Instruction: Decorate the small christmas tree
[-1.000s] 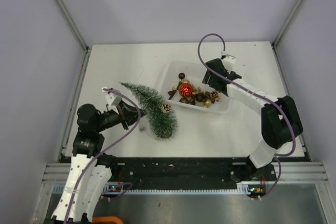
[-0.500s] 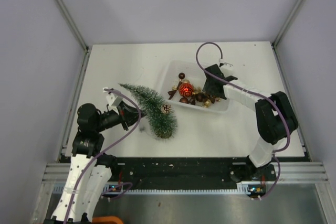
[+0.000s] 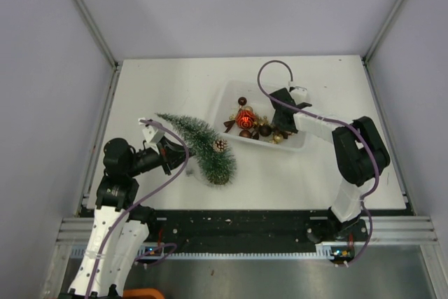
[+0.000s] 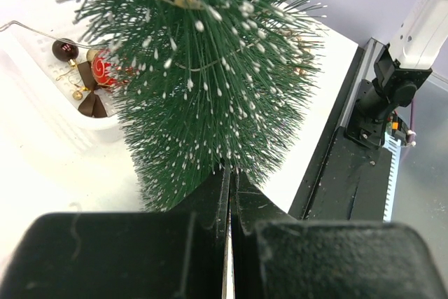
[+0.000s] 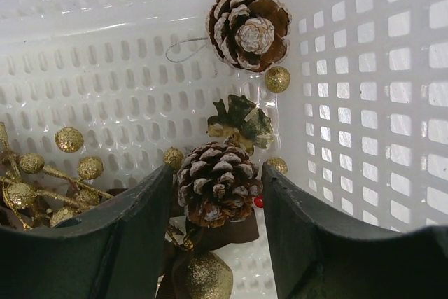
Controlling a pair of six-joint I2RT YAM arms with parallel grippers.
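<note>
Two grippers: left gripper (image 4: pixel 229 173), jaws pressed together, pinches the tilted small christmas tree (image 3: pixel 203 145) left of the white tray (image 3: pixel 299 143); right gripper (image 5: pixel 217 173), jaws apart, straddles a pinecone (image 5: pixel 218 185) inside the tray.

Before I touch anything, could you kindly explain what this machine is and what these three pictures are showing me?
These are two robot arms bolted at a table's near edge. One picture looks down from above; the other two come from a camera on each wrist. The left arm's fingers are shut on the tilted small christmas tree, which already carries a small pinecone. The right arm's fingers are open inside the white tray of ornaments, one on each side of a frosted pinecone.
</note>
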